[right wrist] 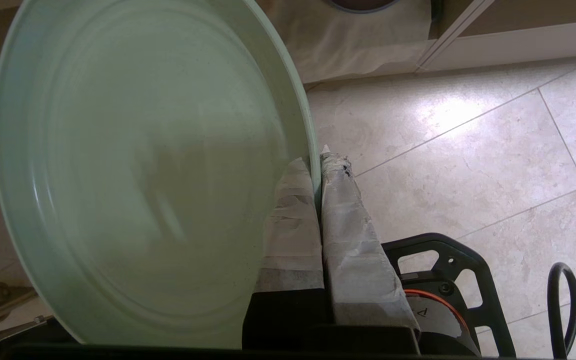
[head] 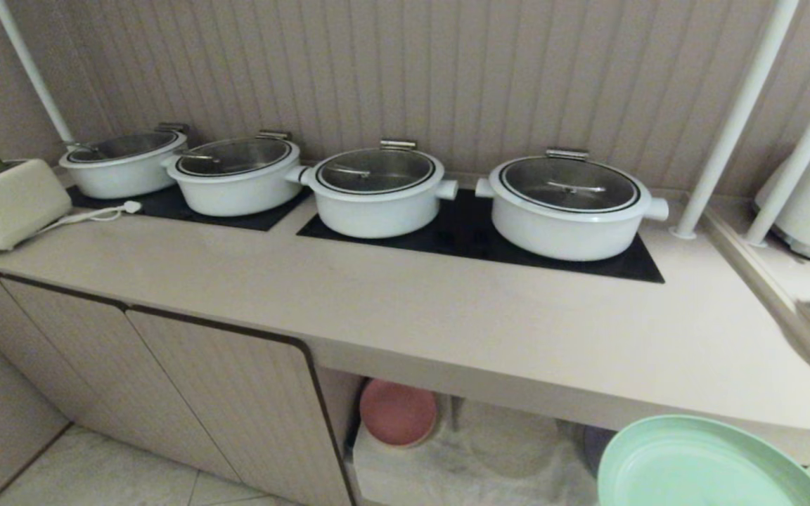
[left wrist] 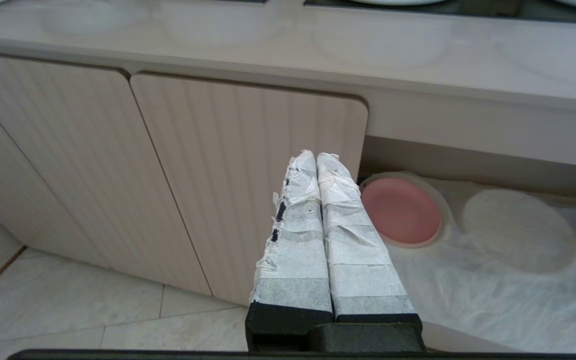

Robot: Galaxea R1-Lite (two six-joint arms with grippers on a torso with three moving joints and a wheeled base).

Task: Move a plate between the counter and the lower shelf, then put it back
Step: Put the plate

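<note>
Mint-green and matte, the plate (right wrist: 138,170) is off both surfaces: the right gripper (right wrist: 317,172) has its taped fingers (right wrist: 293,225) pinched tight on the rim, and the disc hangs out to one side of that single grip. From the head view the plate (head: 700,467) shows below the counter (head: 447,316), in front of its thick front edge near the right end, with the lower shelf (head: 489,457) behind it. A pink plate (head: 398,413) sits at the shelf's left end on the white cloth (left wrist: 493,280), beside an empty round dimple. Four white pots (head: 377,193) line the back of the counter on the black hob panels (head: 468,235). The left gripper (left wrist: 316,156) is idle, its fingers pressed together on nothing, pointing at the ribbed door (left wrist: 248,180) next to the shelf opening. My worry is the grip: one narrow pinch on a smooth rim carries the whole plate, so a jolt could let it pivot or slide out onto the tiled floor (right wrist: 468,150). A second risk is the counter's overhanging front edge; raising the plate too close under it could knock the far rim and twist it loose. Setting it down tilted on the counter might also make it skate toward the edge.
</note>
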